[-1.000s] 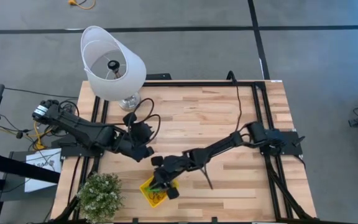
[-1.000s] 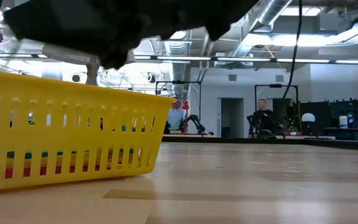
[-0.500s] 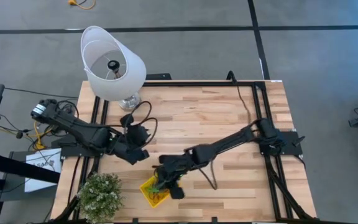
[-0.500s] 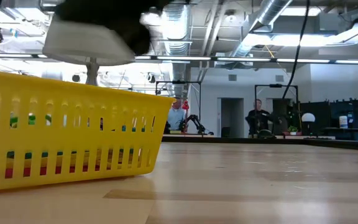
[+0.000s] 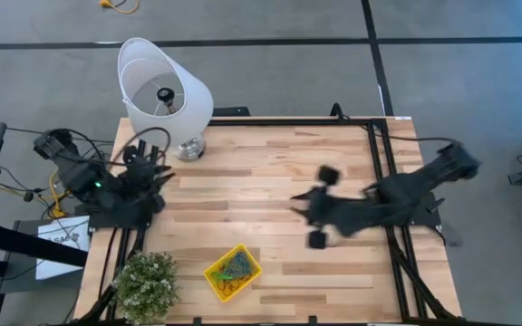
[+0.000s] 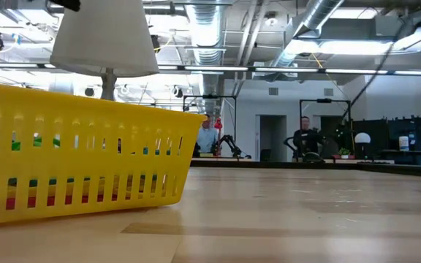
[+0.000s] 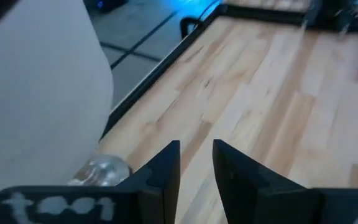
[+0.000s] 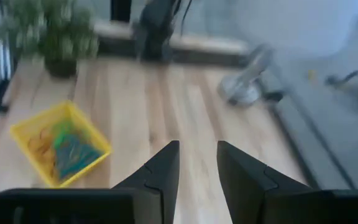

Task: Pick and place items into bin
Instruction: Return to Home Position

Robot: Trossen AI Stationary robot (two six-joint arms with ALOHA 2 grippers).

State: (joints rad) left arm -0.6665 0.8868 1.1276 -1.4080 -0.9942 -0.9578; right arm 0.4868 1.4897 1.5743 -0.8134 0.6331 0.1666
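My right end effector (image 5: 320,208), fingers slightly apart and empty, hangs well right of the bin (image 5: 222,258), somewhat nearer it than my left end effector (image 7: 196,152), equally empty. The rubber bands (image 5: 236,270) lie in the bin.

High view: I look straight down on the whole table (image 5: 279,163).
Low view: tabletop height, bin (image 6: 86,157) close.
Shared: the bin.

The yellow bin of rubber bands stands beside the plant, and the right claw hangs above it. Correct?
No: the high view shows the right claw away from the yellow bin, over the table's right half. The rest is correct.
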